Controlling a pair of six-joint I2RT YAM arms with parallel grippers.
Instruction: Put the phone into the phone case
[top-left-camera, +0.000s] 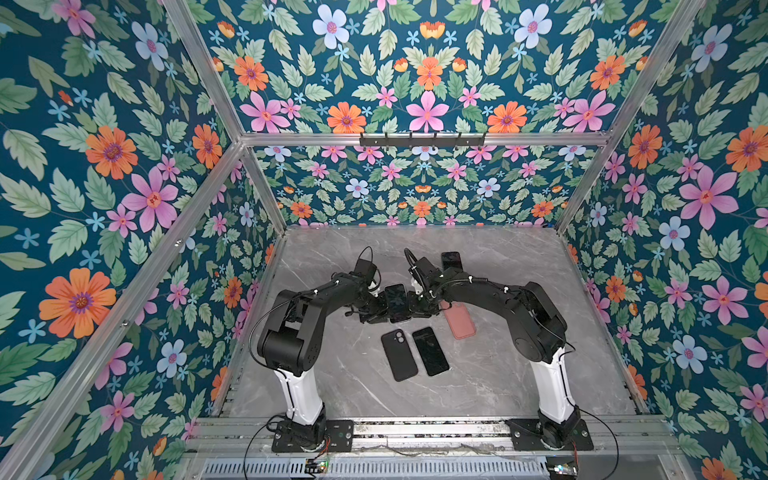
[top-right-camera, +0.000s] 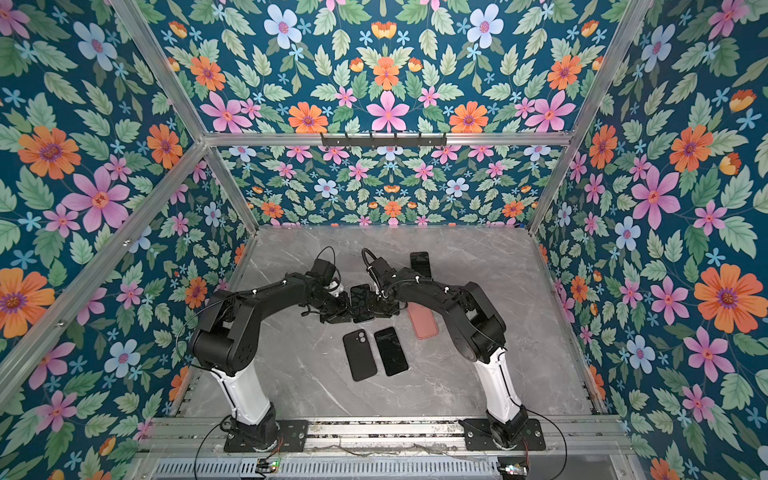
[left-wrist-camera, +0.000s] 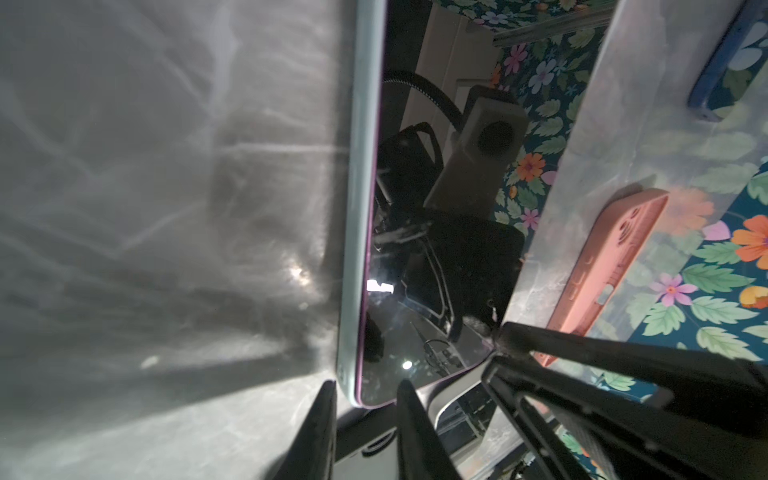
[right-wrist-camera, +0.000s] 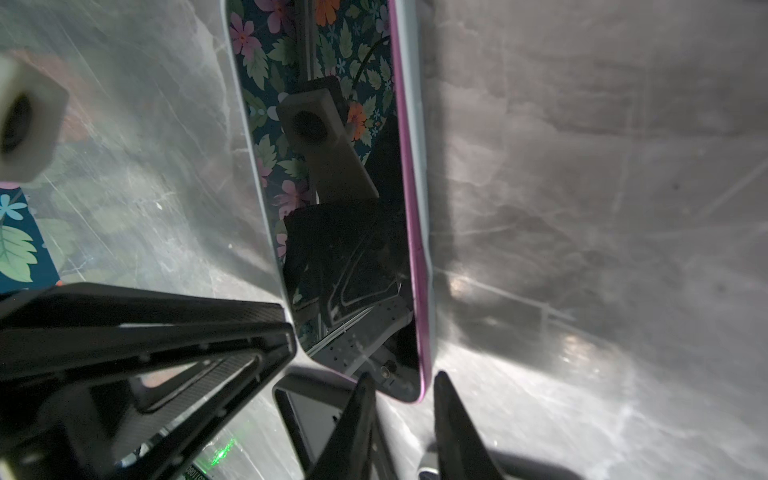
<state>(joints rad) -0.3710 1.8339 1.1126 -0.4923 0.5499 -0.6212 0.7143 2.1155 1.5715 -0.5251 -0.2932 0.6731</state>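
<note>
The phone (top-left-camera: 395, 301) has a dark screen and sits mid-table between both arms in both top views, screen up. Close up it shows a thin purple rim and a pale band along its side (left-wrist-camera: 357, 208); I cannot tell whether that band is the phone case. My left gripper (left-wrist-camera: 365, 382) straddles one near corner, one finger on the pale side and one on the glass, and is part open around it. My right gripper (right-wrist-camera: 403, 374) straddles the other near corner (right-wrist-camera: 411, 386) in the same way and is still closing. The black case with an oval cut-out (left-wrist-camera: 374, 444) lies beyond the left fingers.
A black case (top-left-camera: 399, 355) and a black phone (top-left-camera: 430, 351) lie side by side nearer the arm bases. A salmon case (top-left-camera: 459, 320) lies under the right forearm. Another dark phone (top-left-camera: 451, 261) lies behind the right wrist. Flowered walls and an aluminium frame close in the marble table.
</note>
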